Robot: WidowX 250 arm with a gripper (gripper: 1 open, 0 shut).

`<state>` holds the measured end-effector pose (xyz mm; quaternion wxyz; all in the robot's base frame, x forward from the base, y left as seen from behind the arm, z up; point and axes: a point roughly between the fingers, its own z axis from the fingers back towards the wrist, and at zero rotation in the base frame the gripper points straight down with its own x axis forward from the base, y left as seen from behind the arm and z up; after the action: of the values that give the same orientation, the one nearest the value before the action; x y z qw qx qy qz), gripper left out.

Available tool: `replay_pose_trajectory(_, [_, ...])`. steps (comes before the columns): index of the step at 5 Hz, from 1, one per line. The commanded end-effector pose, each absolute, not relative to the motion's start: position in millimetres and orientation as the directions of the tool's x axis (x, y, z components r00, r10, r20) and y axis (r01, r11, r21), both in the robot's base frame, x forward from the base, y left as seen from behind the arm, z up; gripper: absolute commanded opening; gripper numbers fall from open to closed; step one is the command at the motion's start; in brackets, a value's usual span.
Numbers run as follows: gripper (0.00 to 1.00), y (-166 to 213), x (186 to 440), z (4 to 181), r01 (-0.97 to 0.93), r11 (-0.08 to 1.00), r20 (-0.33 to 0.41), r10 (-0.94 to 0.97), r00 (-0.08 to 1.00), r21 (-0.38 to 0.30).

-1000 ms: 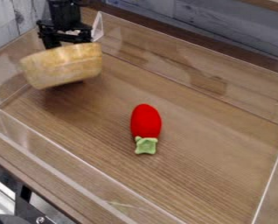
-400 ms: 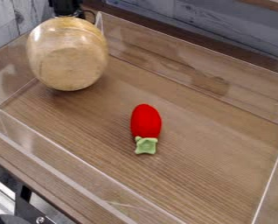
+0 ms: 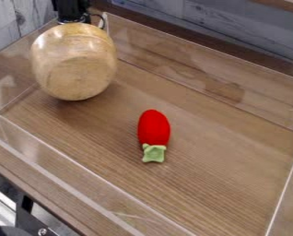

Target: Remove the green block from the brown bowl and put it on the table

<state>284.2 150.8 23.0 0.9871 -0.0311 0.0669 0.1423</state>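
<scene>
The brown bowl (image 3: 76, 60) is held tipped on its side over the back left of the table (image 3: 223, 175), its round wooden underside facing the camera. My gripper (image 3: 73, 18) comes down from the top edge of the frame right behind the bowl's upper rim. Its fingertips are hidden by the bowl, and it appears shut on that rim. The green block is hidden; the bowl's inside faces away from the camera.
A red toy (image 3: 154, 127) with a small green leafy top (image 3: 154, 154) lies near the middle of the table. Low clear acrylic walls (image 3: 39, 175) border the tabletop on all sides. A grey panelled wall runs along the back.
The gripper has closed at the bowl's rim, and the bowl has swung to being held tipped with its underside toward the camera. The red toy has not moved.
</scene>
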Motion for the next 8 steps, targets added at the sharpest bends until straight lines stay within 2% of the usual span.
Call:
replay_pose_trajectory(1, [0.00, 145, 274, 16.8, -0.365, 0.930, -0.166, 0.354, 0.920, -0.038])
replay_pose_trajectory(3, [0.00, 155, 262, 10.8, -0.450, 0.893, -0.183, 0.439, 0.879, -0.021])
replay_pose_trajectory(5, [0.00, 189, 258, 7.7, -0.491, 0.871, -0.197, 0.481, 0.854, -0.002])
replay_pose_trajectory(7, [0.00, 210, 245, 6.2, -0.613, 0.790, -0.207, 0.603, 0.770, 0.021])
replay_pose_trajectory(8, [0.00, 218, 244, 6.0, -0.608, 0.793, -0.209, 0.601, 0.771, 0.038])
